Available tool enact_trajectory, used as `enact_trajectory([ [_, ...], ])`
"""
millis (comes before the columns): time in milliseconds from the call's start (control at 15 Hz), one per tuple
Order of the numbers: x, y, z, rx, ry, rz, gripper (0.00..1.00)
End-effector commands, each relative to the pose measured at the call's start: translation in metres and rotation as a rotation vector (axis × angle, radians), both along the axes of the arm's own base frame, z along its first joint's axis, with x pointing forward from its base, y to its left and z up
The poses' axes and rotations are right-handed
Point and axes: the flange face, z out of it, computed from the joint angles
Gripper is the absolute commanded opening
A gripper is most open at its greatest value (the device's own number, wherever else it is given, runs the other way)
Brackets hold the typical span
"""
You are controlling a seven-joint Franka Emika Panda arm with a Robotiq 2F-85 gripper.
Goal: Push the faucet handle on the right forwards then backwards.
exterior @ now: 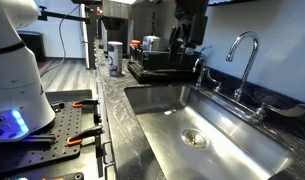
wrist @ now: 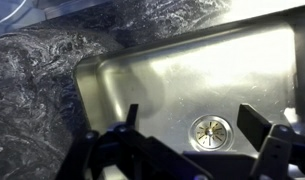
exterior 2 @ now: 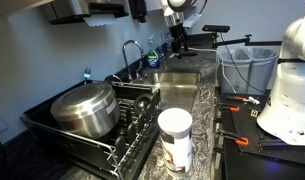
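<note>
A tall gooseneck spout (exterior: 244, 48) stands behind the steel sink (exterior: 232, 150). Two short chrome faucet handles flank it: a far one (exterior: 213, 85) and a near one (exterior: 260, 112). I cannot tell which is the right one. My gripper (exterior: 198, 70) hangs over the sink's middle, near the drain and apart from the handles; it also shows in an exterior view (exterior 2: 178, 52). In the wrist view the gripper (wrist: 195, 125) is open and empty above the drain (wrist: 210, 130). No handle shows there.
A black dish rack (exterior: 157, 68) stands beyond the sink and holds a steel pot (exterior 2: 84, 110). A white cup (exterior 2: 175, 140) stands on the dark marble counter (wrist: 37, 90). A bin (exterior 2: 244, 68) stands on the floor.
</note>
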Motion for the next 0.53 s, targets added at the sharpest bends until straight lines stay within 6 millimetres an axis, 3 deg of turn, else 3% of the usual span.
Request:
enact_trajectory([
  [0, 0.033, -0.025, 0.0, -0.031, -0.054, -0.187, 1.0],
  [267, 0.048, -0.048, 0.002, -0.069, -0.093, -0.357, 1.0],
  [467, 0.043, -0.045, -0.002, -0.072, -0.073, -0.314, 1.0],
])
